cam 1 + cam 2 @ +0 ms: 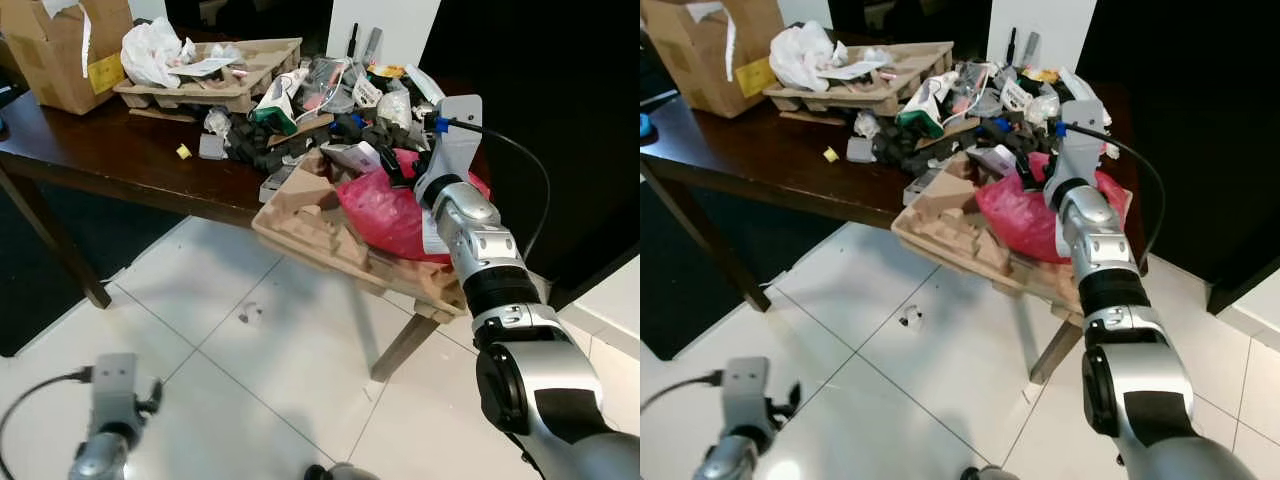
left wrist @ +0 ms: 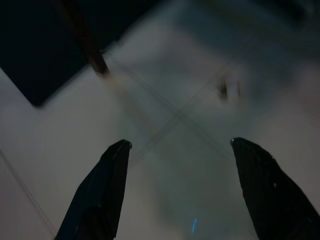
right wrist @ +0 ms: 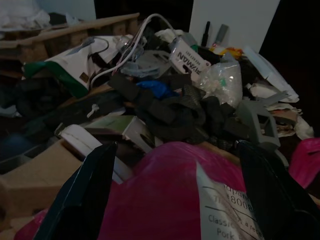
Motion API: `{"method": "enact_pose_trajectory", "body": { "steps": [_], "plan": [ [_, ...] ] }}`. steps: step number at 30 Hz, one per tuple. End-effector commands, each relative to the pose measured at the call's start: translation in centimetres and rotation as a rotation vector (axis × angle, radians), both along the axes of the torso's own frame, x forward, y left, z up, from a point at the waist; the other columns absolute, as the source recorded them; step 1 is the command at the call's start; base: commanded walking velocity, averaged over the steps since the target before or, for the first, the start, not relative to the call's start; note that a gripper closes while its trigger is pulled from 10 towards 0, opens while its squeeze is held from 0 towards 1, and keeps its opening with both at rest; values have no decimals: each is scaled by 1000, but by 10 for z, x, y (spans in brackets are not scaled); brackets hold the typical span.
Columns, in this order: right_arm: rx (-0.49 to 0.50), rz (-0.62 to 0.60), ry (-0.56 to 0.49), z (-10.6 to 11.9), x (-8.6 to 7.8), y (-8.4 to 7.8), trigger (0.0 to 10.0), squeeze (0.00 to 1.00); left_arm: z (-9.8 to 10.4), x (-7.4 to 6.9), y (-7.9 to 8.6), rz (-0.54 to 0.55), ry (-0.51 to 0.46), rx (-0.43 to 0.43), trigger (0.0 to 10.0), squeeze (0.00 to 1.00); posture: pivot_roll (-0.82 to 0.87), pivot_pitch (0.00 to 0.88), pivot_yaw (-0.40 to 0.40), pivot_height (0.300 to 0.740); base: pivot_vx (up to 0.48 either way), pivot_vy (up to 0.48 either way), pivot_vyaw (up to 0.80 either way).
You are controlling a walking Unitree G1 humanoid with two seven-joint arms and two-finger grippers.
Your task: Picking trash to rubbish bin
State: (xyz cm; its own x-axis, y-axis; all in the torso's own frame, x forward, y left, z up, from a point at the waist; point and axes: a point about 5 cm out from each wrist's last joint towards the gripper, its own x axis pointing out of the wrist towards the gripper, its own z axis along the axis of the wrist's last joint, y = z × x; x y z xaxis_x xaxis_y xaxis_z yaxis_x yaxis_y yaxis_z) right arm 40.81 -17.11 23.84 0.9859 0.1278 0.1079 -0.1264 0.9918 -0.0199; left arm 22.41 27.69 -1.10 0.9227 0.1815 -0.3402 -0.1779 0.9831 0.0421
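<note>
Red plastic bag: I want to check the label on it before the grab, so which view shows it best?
The right wrist view: the red plastic bag lies close between the open right gripper fingers, its white label partly readable. Both eye views show the whole bag on the cardboard tray, arm partly covering it. The left wrist view shows floor.

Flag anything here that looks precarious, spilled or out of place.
The moulded cardboard tray hangs off the table's front edge, tilted, carrying the pink plastic bag; it looks ready to slide. A small scrap lies on the floor tiles below. The right gripper sits open over the bag.
</note>
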Motion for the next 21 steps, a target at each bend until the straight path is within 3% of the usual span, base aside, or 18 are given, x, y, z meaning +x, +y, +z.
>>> {"method": "enact_pose_trajectory", "body": {
  "steps": [1, 3, 4, 6, 7, 9, 13, 16, 21],
  "plan": [
    [-1, -27, -2, 4, 1, -7, 10000, 0, 20, 10, 11, 11, -119, 5, 10000, 0, 119, 136, -87, 740, 0, 0, 0],
    [-28, -22, -2, 5, 2, -9, 10000, 0, 46, 25, 17, -49, -243, 13, 10000, 0, 127, 132, -91, 740, 0, 0, 0],
    [-28, -22, -2, 5, 2, -9, 10000, 0, 46, 25, 17, -49, -243, 13, 10000, 0, 127, 132, -91, 740, 0, 0, 0],
    [-59, -18, 5, 7, 2, -12, 10000, 0, 78, 37, 18, -154, -364, -2, 10000, 0, 127, 132, -90, 740, 0, 0, 0],
    [-59, -18, 5, 7, 2, -12, 10000, 0, 78, 37, 18, -154, -364, -2, 10000, 0, 127, 132, -90, 740, 0, 0, 0],
    [-76, -30, 17, 7, 2, -17, 10000, 0, 112, 41, 7, -355, -467, -61, 10000, 0, 128, 132, -88, 740, 0, 0, 0],
    [-109, -41, 12, 10, 2, -24, 10000, 0, 156, 24, -33, -774, -535, -203, 10000, 0, 127, 131, -85, 740, 0, 0, 0],
    [-116, -34, 12, 12, 2, -26, 10000, 0, 174, 7, -54, -993, -539, -271, 10000, 0, 129, 130, -80, 740, 0, 0, 0],
    [-58, 2, 6, 18, 1, -28, 10000, 0, 184, -11, -66, -1169, -501, -342, 10000, 0, 128, 128, -71, 740, 0, 0, 0]
  ]
}}
